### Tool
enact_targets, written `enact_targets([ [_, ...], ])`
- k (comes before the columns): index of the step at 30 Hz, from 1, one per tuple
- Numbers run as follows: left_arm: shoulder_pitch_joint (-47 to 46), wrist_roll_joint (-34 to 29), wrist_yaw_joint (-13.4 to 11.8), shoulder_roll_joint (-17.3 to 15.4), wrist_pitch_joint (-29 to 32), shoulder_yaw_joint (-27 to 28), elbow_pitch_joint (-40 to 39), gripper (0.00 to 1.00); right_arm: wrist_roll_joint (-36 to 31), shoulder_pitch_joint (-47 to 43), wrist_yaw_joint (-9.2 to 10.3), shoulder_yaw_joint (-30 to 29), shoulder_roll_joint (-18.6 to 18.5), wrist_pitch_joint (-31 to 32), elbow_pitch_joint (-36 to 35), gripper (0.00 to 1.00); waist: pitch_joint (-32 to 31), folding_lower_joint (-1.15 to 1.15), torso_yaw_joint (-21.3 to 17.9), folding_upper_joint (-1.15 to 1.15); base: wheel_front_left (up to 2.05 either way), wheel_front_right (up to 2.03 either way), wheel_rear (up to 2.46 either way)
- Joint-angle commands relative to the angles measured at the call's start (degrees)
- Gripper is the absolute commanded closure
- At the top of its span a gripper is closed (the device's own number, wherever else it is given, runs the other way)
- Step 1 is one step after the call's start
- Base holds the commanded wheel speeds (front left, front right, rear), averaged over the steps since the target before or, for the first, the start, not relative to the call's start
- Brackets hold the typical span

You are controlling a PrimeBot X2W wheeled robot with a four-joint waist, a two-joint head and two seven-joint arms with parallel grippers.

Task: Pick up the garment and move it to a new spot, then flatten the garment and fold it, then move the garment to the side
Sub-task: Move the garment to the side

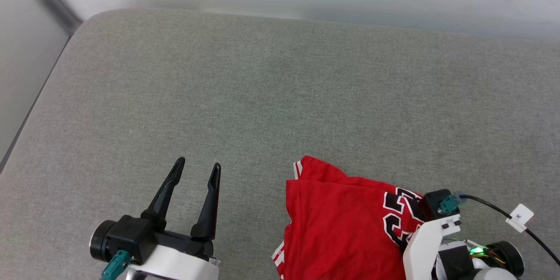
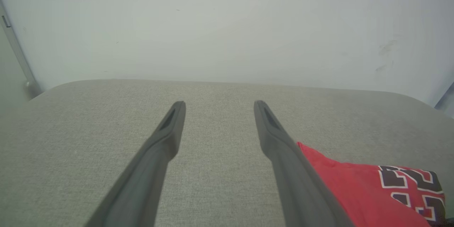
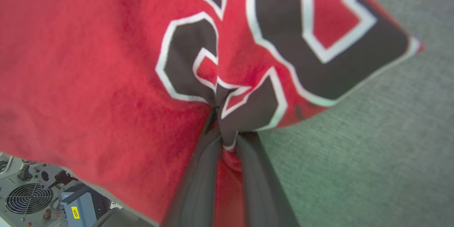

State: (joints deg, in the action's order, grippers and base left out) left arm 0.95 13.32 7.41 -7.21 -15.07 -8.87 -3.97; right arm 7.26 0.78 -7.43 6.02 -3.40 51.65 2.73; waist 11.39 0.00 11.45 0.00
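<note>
Pinching the red jersey (image 1: 341,223) with the right gripper (image 3: 227,133), jaws closed tight on a puckered fold at the black, white-outlined numerals. Lying folded at the near right of the grey upholstered surface (image 1: 262,96), with part of the cloth seemingly hanging past the near edge in the right wrist view. Probably working on the last step: moving the jersey to the side, with flattening and folding already done. Most likely calling next for lifting the pinched fold clear and carrying it to the side of the surface without dragging the loose cloth. Reaching the right arm low, wrist angled down over the jersey. Holding the left gripper (image 1: 197,165) well apart to the left, with jaws spread wide and gripping nothing, fingers pointing toward the far wall (image 2: 227,25) above bare fabric.
</note>
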Motion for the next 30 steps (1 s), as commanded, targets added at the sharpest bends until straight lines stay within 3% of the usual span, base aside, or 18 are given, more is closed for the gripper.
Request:
enact_targets([
  [1,0.25,-0.24,0.1,-0.24,-0.12,-0.02,0.18,0.0,-1.5,-1.08,-0.03,0.88,0.13,-0.38,3.38,1.0,-0.56,0.0,-0.53,0.0,0.0,0.0,0.0],
  [4,0.95,-0.19,0.1,-0.06,-0.12,-0.35,0.18,0.0,-2.65,0.7,-0.01,1.3,-1.5,-1.9,2.14,1.0,-1.29,0.0,-1.62,0.0,0.0,0.0,0.0],
  [9,0.55,-0.41,0.1,-0.52,-0.12,-2.89,-0.29,0.0,-6.33,3.31,0.02,4.24,-7.94,-2.04,-1.97,1.0,-1.22,0.0,-4.89,0.0,0.0,0.0,0.0],
  [17,-2.6,-0.78,0.09,-0.51,-0.12,-7.82,-0.54,0.0,-6.34,8.54,-0.04,9.2,-23.98,2.1,-10.13,1.0,1.87,0.0,-11.33,0.0,0.0,0.0,0.0],
  [21,-4.74,-0.92,0.1,-0.81,-0.12,-9.36,-1.35,0.0,-5.56,11.36,-0.04,9.61,-32.17,2.66,-12.4,1.0,5.04,0.0,-14.73,0.0,0.0,0.0,0.0],
  [30,-10.26,-1.63,0.1,-3.83,-0.12,-13.32,-2.44,0.0,-5.08,16.77,-0.03,4.46,-42.12,-0.53,-9.61,1.0,14.43,0.0,-20.87,0.0,0.0,0.0,0.0],
])
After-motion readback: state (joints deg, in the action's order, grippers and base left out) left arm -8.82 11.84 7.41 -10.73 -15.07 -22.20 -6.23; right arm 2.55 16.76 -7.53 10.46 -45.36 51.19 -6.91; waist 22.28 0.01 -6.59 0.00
